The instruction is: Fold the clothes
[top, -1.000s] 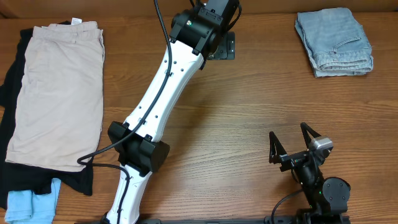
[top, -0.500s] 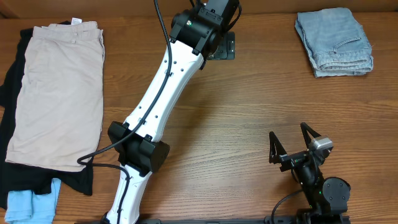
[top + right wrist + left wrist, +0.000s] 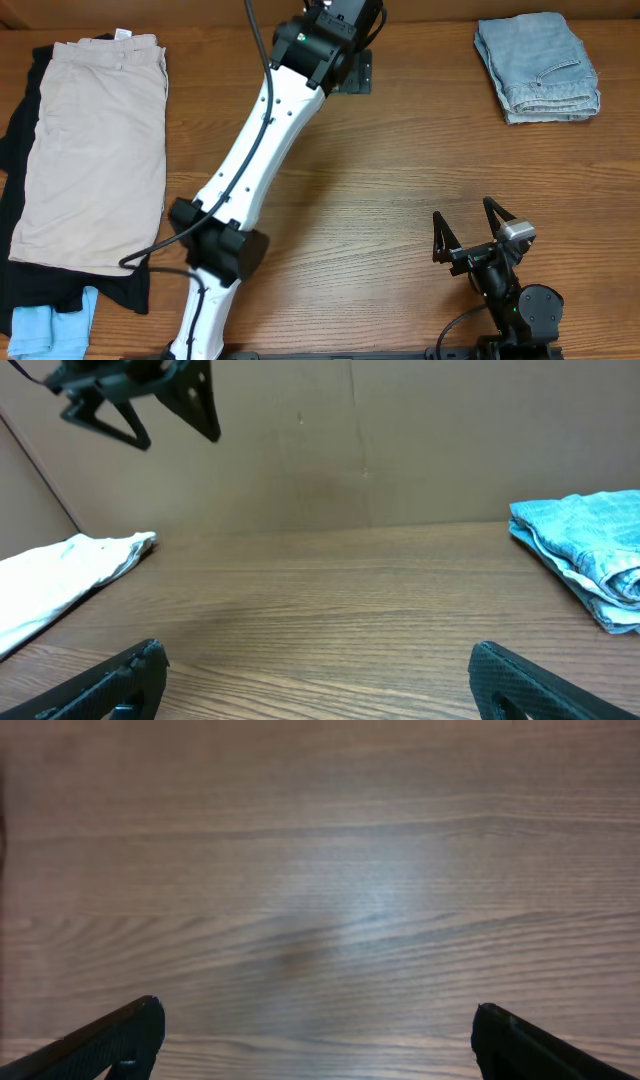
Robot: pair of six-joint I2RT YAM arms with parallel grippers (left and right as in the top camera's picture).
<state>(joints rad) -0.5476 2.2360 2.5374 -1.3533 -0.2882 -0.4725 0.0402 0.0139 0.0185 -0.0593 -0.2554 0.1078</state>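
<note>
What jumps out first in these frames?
The long white-and-black left arm stretches diagonally across the wooden table, with the left gripper open over bare wood near the far edge. Next come the folded pale-blue denim shorts at the far right, and the beige shorts spread flat over a black garment at left.

Wooden table [image 3: 400, 160], plain brown wall [image 3: 400, 440]

No legible text, brand, number or sign in any view. The white tag [image 3: 122, 34] on the beige shorts [image 3: 95, 150] is too small to read.
</note>
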